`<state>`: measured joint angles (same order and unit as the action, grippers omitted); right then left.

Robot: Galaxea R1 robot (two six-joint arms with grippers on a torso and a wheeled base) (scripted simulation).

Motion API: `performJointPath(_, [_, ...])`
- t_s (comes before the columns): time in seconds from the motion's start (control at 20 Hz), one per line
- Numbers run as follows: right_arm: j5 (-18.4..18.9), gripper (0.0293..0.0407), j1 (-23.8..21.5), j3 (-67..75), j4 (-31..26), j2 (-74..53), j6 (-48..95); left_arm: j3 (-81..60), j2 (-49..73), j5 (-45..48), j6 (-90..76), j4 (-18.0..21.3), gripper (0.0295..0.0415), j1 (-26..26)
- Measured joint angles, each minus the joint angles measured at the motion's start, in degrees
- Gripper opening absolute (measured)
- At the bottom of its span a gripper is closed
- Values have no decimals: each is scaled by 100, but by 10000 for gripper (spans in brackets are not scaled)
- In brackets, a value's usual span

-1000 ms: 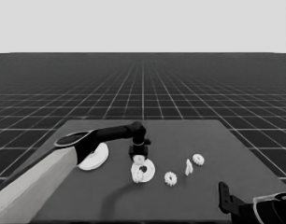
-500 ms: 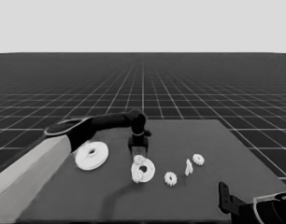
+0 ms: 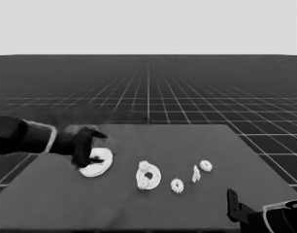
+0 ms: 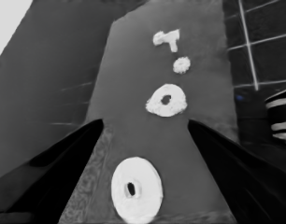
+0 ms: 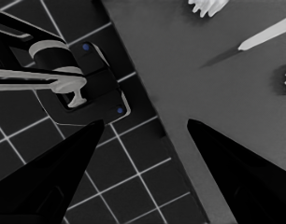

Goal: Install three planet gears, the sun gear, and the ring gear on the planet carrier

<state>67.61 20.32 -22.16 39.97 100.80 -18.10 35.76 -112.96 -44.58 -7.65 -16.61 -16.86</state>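
Larger round part (image 3: 97, 162): smooth matt white face. Gear (image 3: 177, 185): rough toothed white edge. Table (image 3: 51, 204): dark, matt, faintly grainy.

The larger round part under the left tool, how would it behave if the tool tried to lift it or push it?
The larger round part lies flat on the table, so it would probably slide rather than roll or tip. It looks thick and rigid, so it likely won't flex. The open left tool spans it in the wrist view, so a rim grip seems feasible, though its smooth face may slip.

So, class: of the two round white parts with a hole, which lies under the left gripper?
The larger round part, at the table's left end, beneath the left gripper; the smaller round part lies apart, nearer the middle.
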Motion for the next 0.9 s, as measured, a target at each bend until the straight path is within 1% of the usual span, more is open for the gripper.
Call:
performJointPath(0.1, [0,385,0,0,0,0,0,-779,827,381,-814,-75,386,-177])
performJointPath(0.3, [0,385,0,0,0,0,0,-1136,1194,558,-1194,-111,385,-262])
performJointPath(0.35, [481,395,-1769,-1720,-2409,937,-1507,-1155,1214,568,-1215,-113,385,-267])
performJointPath(0.4, [861,393,-2217,-3577,-2974,1781,-2064,-1167,1225,574,-1227,-114,385,-270])
performJointPath(0.45, [1134,389,-2232,-4903,-3152,2403,-2280,-1173,1232,577,-1235,-115,385,-272])
performJointPath(0.5, [1300,387,-2219,-5826,-3248,2840,-2332,-1177,1235,579,-1239,-115,385,-273])
performJointPath(0.55, [1399,385,-2208,-6452,-3302,3138,-2319,-1179,1238,580,-1242,-115,385,-273])
performJointPath(0.65, [1491,385,-2193,-7124,-3348,3459,-2262,-1181,1240,581,-1244,-116,385,-274])
performJointPath(0.75, [1523,385,-2186,-7389,-3363,3586,-2227,-1182,1240,582,-1245,-116,385,-274])
performJointPath(0.8, [1529,385,-2184,-7450,-3365,3616,-2218,-1182,1240,582,-1245,-116,385,-274])
performJointPath(0.85, [1189,385,-1786,-7719,-3094,3744,-2127,-1182,1241,582,-1245,-116,385,-274])
performJointPath(0.9, [977,385,-1493,-7957,-2954,3862,-2045,-1182,1241,582,-1245,-116,385,-274])
